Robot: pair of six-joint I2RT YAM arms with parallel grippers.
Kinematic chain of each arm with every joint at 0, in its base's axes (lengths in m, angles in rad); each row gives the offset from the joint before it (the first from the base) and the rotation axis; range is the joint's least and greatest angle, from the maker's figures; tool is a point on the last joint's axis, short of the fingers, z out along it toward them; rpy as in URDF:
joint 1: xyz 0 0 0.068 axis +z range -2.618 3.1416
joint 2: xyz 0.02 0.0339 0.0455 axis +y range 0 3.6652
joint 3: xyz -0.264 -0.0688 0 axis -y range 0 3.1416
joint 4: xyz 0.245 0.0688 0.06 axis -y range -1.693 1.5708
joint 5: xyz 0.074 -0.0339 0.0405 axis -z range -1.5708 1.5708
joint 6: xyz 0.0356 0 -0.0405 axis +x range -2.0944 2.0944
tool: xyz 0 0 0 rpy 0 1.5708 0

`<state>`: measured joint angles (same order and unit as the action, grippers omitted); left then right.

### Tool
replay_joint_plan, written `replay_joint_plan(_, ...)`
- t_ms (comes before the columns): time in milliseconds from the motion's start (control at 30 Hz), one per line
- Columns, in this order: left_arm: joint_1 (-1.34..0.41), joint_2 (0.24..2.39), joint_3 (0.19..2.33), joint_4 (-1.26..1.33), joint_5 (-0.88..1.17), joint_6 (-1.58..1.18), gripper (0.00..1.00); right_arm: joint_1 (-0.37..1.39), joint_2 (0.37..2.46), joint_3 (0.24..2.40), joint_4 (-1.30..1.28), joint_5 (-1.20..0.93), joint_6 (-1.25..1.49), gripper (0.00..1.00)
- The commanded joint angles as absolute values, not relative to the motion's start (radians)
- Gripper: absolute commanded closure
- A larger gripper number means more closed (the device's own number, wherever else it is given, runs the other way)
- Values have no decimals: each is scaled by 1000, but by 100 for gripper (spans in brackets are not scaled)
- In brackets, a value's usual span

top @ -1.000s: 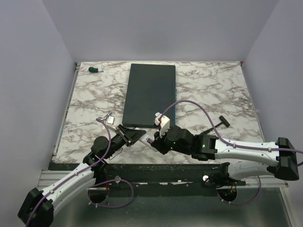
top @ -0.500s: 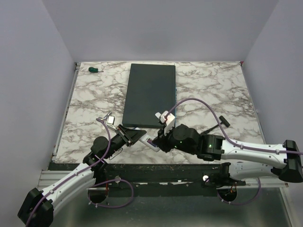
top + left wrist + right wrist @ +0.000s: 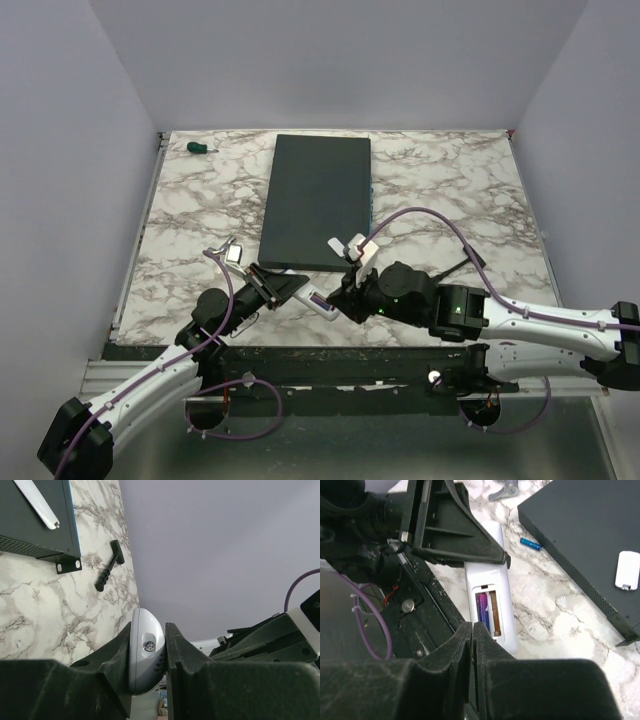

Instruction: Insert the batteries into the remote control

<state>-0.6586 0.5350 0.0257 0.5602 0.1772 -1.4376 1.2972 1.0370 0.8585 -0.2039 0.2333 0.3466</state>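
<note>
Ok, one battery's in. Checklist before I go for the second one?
1. Remote clamped in left gripper, bay exposed: ok.
2. Purple battery lying in its slot: ok; polarity: cannot tell.
3. Second slot free: ok.
4. Blue battery reachable, alone on table beside slab: ok.
5. Right gripper open for pickup: not ok, shut and empty.
6. Cover clear of the bay, on slab: ok.

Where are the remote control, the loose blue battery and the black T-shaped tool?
remote control (image 3: 489, 575), right wrist view, bare white part of its back.
loose blue battery (image 3: 530, 543), right wrist view, middle of its barrel.
black T-shaped tool (image 3: 108, 569), left wrist view, middle of its shaft.
</note>
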Motion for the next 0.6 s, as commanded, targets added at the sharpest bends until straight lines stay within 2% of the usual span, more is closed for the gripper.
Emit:
replay_joint_plan(0, -662, 532, 32, 603, 179, -1453, 100, 1303, 1053, 832, -271, 182, 334, 88)
replay_joint_plan(567, -662, 513, 36, 588, 178, -1453, 100, 1303, 1084, 805, -264, 195, 360, 89)
